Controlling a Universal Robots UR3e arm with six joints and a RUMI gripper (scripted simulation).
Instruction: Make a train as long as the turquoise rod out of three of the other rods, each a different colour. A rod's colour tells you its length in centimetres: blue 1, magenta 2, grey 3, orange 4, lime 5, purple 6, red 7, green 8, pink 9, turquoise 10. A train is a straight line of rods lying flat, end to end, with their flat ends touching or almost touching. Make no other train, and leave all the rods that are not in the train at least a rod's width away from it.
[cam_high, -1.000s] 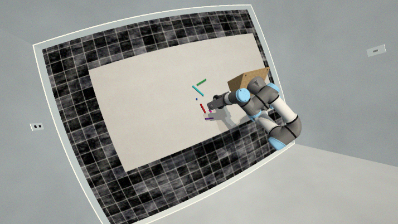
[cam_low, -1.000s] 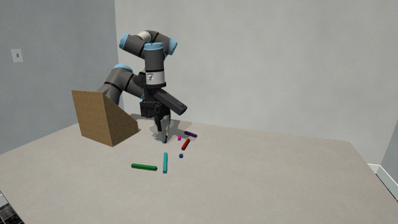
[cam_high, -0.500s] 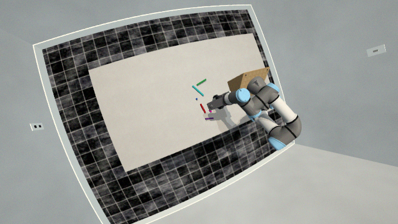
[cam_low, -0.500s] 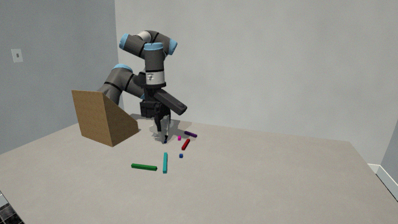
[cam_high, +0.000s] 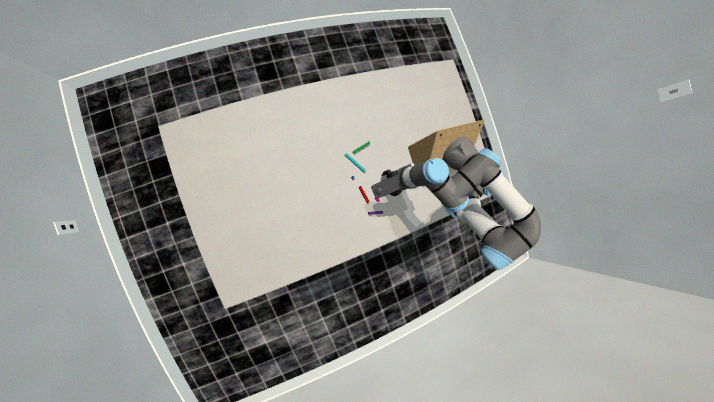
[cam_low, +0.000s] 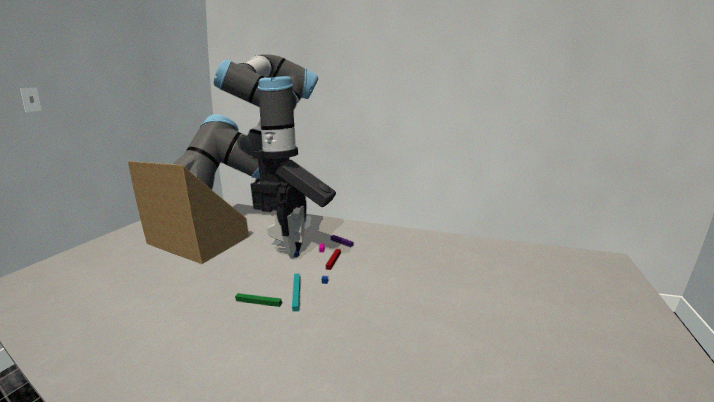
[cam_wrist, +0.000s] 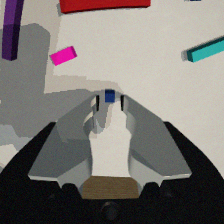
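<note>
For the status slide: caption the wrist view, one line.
Wrist view: hand slightly open astride the blue rod; magenta rod, red rod, purple rod and turquoise rod lie beyond.

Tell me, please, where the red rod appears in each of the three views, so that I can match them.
Top: the red rod lies right of the table's middle, below the turquoise rod.
Exterior: it lies near the picture's middle, slanted.
Wrist: it is at the top edge, cut off.
Shared landmark: the magenta rod lies close beside it.
</note>
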